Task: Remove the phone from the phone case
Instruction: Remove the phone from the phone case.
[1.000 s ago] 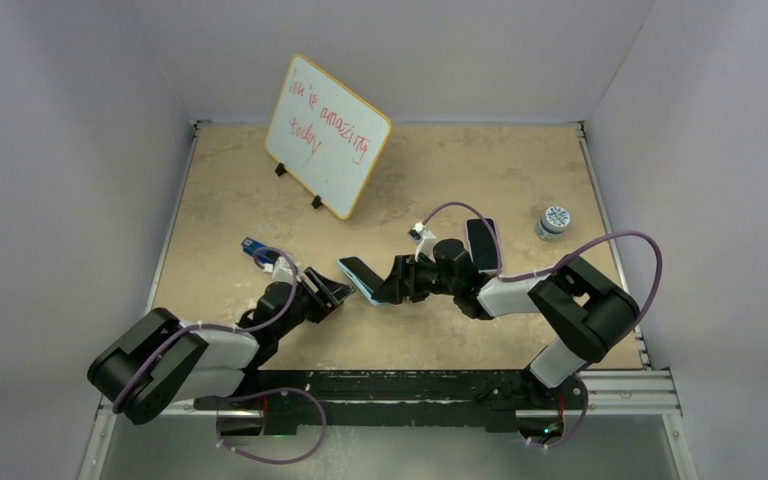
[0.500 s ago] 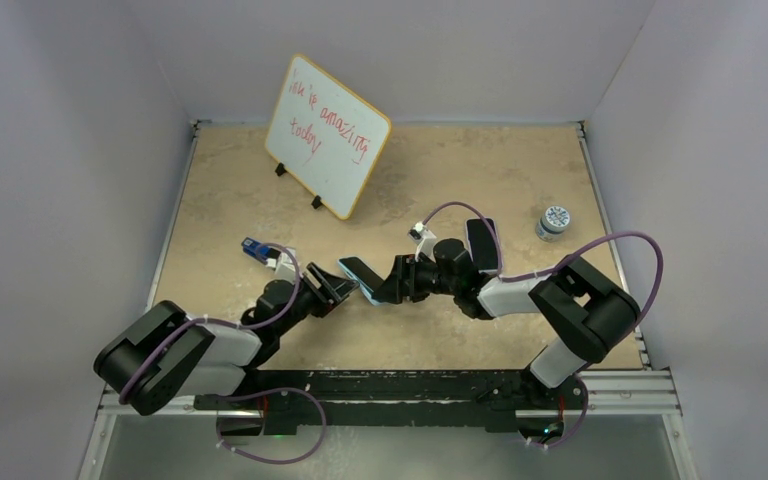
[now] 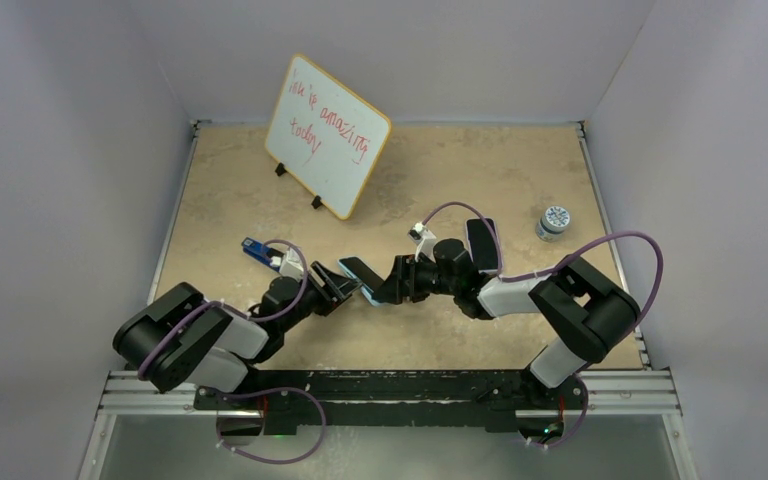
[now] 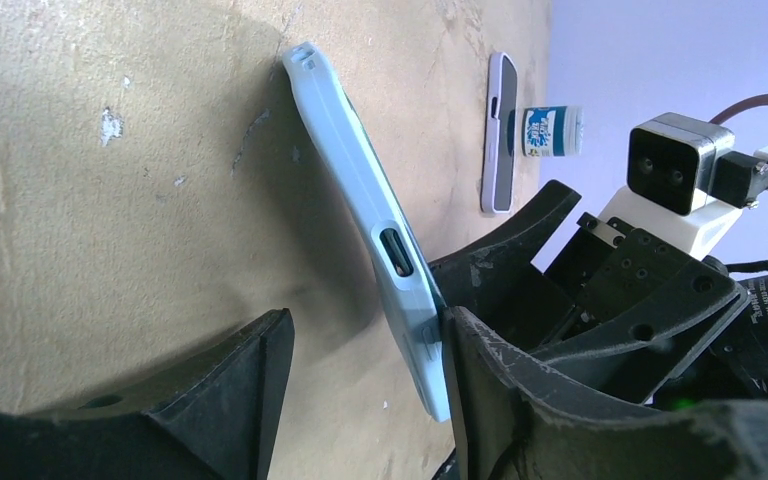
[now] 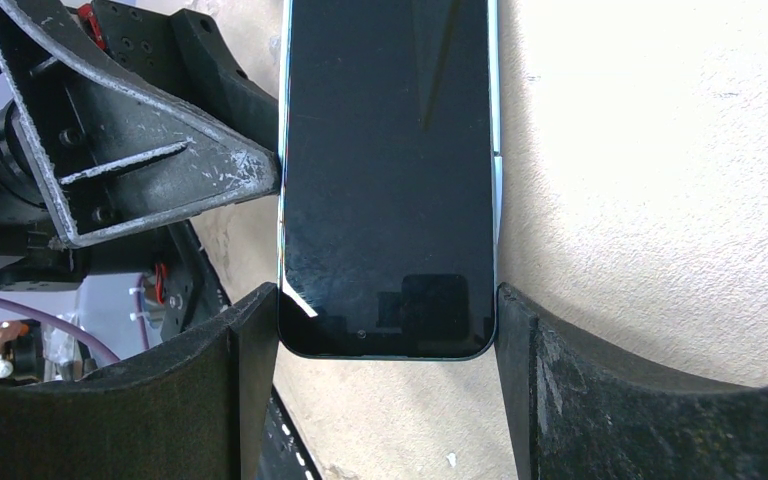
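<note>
A phone [image 5: 385,170] with a dark, blank screen sits inside a pale blue phone case [image 4: 360,210], with only a thin blue rim showing around the glass. The pair is held at a tilt over the tan table [image 3: 520,170], clamped across its long edges between the two fingers of the right gripper [image 5: 387,300]. Facing it, the left gripper [image 4: 365,330] is spread wide, with the case's edge standing in the gap, much nearer one finger than the other and seemingly just meeting it. I judge the job barely begun: the phone is held up and presented, but nothing has come apart, so the case has yet to be gripped or pried and the phone worked free. The right wrist view shows the screen face up close, with one scuffed finger [image 5: 160,180] of the left gripper touching the case's side beyond the right fingertips. Only the left wrist view shows the case edge-on with its port cutout and, far past the fingertips, a second flat handset-like thing [image 4: 500,130] lying beside a small white jar [image 4: 550,130]. Only the overhead view takes in both arms meeting mid-table, with a propped whiteboard [image 3: 327,135] well beyond them and a small blue object [image 3: 253,247] near the left wrist
</note>
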Tool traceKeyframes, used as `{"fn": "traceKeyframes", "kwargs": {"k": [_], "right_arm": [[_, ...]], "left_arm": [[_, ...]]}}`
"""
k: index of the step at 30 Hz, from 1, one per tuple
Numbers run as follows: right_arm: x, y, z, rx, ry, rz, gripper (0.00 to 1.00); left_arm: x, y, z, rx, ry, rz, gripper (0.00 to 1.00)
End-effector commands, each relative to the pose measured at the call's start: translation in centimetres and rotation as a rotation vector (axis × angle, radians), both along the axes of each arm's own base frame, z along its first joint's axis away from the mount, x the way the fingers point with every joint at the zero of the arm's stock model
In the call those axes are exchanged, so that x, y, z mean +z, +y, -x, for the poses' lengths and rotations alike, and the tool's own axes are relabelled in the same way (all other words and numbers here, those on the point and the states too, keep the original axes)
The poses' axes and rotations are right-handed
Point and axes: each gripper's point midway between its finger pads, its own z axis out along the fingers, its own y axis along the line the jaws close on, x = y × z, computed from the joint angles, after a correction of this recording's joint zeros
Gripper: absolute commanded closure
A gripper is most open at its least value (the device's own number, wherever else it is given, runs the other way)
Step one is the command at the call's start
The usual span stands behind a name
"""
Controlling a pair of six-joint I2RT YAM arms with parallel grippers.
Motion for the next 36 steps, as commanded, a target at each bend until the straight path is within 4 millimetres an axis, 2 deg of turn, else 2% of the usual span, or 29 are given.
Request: {"fn": "traceKeyframes", "kwargs": {"k": [1, 12, 17, 23, 26, 36], "right_arm": [[2.2, 0.7, -0.3, 0.029, -0.044, -0.048, 1.0], [2.3, 1.0, 0.4, 0.054, -0.014, -0.071, 1.0], [2.5, 1.0, 0.7, 0.063, -0.001, -0.089, 1.0], [2.9, 0.7, 1.0, 0.064, -0.002, -0.099, 1.0], [3.1, 0.6, 1.0, 0.065, -0.008, -0.1, 1.0], [2.0, -0.2, 0.5, 0.039, -0.026, -0.027, 1.0]], "left_arm": [[0.9, -0.6, -0.8, 0.001, -0.025, 0.031, 0.43], [-6.5, 2.5, 3.0, 0.044, 0.21, -0.1, 0.57], [-8.4, 2.9, 3.8, 0.049, 0.266, -0.117, 0.63], [-9.6, 2.9, 4.5, 0.053, 0.31, -0.096, 0.67], [-9.4, 2.8, 4.6, 0.054, 0.307, -0.073, 0.68], [-7.9, 3.0, 4.0, 0.062, 0.257, -0.071, 0.54]]}}
